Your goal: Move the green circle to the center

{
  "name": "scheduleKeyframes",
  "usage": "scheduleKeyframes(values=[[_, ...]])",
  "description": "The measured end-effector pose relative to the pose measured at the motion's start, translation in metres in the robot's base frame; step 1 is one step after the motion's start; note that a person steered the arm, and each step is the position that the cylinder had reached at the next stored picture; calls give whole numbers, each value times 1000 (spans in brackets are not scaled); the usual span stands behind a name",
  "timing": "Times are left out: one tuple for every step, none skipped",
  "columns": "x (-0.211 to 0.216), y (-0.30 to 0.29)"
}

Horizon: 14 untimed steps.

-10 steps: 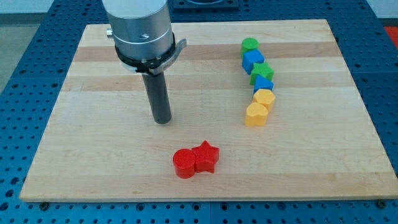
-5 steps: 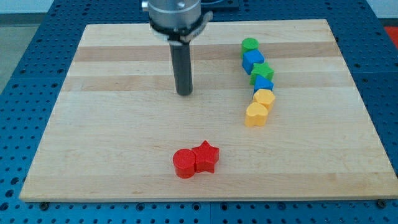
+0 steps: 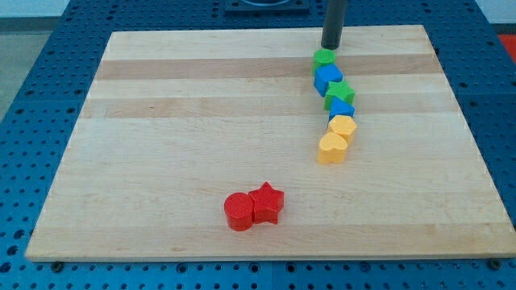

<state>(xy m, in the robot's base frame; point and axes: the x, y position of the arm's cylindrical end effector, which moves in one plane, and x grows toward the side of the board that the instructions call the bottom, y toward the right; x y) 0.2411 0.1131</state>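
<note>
1. You have a wooden tabletop (image 3: pixel 177 137) set on a blue perforated base (image 3: pixel 32 97); no brand, label or writing can be read anywhere.
2. There is no claw on this arm, only a dark rod, so nothing is held. My tip (image 3: pixel 330 47) sits at the far right of the tabletop, just beyond the green circle (image 3: pixel 324 57), very close or touching; you cannot tell which.
3. The green circle heads a crowded column running nearer: blue block (image 3: pixel 328 78), green star (image 3: pixel 339 92), blue triangular block (image 3: pixel 341 109), yellow block (image 3: pixel 343 127), yellow heart (image 3: pixel 331 148).
4. A red circle (image 3: pixel 239 211) and a red star (image 3: pixel 267 203) touch at the near middle, well apart from the column.
</note>
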Motion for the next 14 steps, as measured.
scheduleKeyframes(values=[[19,-19],[22,-23],[20,6],[17,25],[22,23],[24,22],[34,16],[46,-9],[46,-28],[65,-34],[71,-37],[76,-62],[94,-85],[112,-105]])
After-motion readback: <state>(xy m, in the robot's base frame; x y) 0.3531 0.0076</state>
